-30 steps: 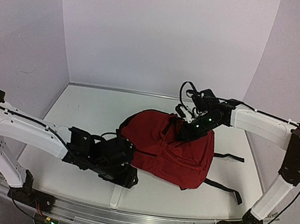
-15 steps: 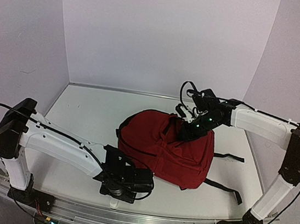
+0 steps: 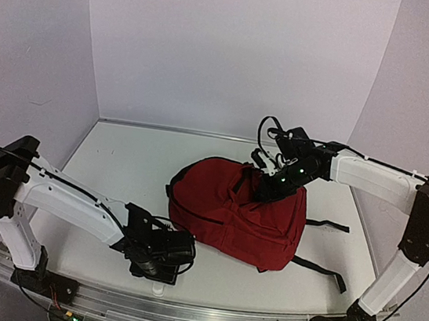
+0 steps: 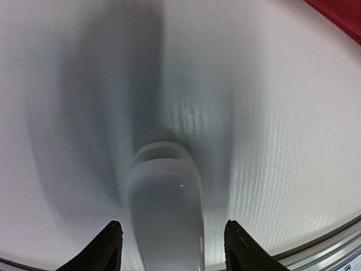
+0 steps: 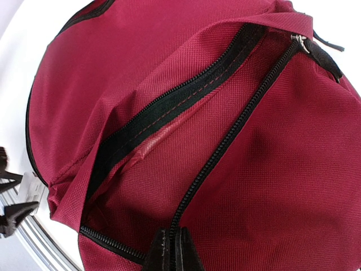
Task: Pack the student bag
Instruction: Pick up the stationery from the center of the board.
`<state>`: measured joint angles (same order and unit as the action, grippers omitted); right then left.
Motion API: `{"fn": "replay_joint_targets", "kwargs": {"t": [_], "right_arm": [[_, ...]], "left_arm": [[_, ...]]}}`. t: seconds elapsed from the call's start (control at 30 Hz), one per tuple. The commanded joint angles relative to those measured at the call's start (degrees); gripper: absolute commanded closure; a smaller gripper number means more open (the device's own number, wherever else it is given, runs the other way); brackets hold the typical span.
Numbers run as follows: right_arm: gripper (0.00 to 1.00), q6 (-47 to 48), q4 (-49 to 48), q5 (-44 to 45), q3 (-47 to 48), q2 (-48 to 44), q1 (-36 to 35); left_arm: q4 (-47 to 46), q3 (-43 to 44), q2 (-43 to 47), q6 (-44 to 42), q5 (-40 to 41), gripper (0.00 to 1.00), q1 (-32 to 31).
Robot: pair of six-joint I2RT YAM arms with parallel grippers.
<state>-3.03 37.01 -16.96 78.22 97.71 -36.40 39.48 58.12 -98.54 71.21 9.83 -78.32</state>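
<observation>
The student bag (image 3: 243,212), dark red with black zippers and straps, lies flat in the middle of the table. It fills the right wrist view (image 5: 169,113). My right gripper (image 3: 267,190) is on the bag's top and is shut (image 5: 172,251) on the black zipper line there. My left gripper (image 3: 154,267) is low at the table's front edge, left of the bag. It is open (image 4: 172,248) around a white elongated object (image 4: 163,209), blurred, which lies between the two fingertips. A bit of that object shows below the gripper in the top view (image 3: 158,288).
Black straps (image 3: 319,269) trail from the bag to the right. The metal front rail (image 3: 202,317) runs just below the left gripper. White walls close in the table at the back and both sides.
My left arm left the bag's left corner, swung down to the front edge, and now sits a little further left over the white object. The right arm has not moved.
</observation>
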Motion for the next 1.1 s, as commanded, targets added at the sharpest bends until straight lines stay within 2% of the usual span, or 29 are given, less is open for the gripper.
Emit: {"fn": "replay_joint_targets", "kwargs": {"t": [0.0,0.23,0.43,0.6,0.83,0.97,1.07], "right_arm": [[1.00,-0.2,0.8,0.7,1.4,0.3,0.6],[1.00,-0.1,0.8,0.6,1.3,0.1,0.6],[1.00,-0.2,0.8,0.3,2.4,0.5,0.7],[1.00,-0.4,0.7,-0.1,4.0,0.7,1.0],[1.00,-1.2,0.7,-2.4,5.8,0.4,2.0],[1.00,-2.0,0.0,-3.3,6.1,-0.1,2.6],[1.00,-3.0,-1.1,-3.5,5.7,-0.7,3.0]], "left_arm": [[-6.1,0.9,-3.3,-1.8,-2.5,0.43,0.3],[-7.0,0.2,-3.6,-1.2,-2.5,0.55,2.4],[-3.6,2.8,-5.9,-3.0,-0.9,0.80,4.8],[0.1,6.6,-5.0,-7.2,2.6,0.95,6.3],[0.1,11.7,2.9,-16.2,3.9,1.00,8.5],[-8.3,10.7,10.2,-23.0,-1.5,1.00,14.7],[-14.1,11.8,12.3,-27.2,-5.8,1.00,20.2]]}}
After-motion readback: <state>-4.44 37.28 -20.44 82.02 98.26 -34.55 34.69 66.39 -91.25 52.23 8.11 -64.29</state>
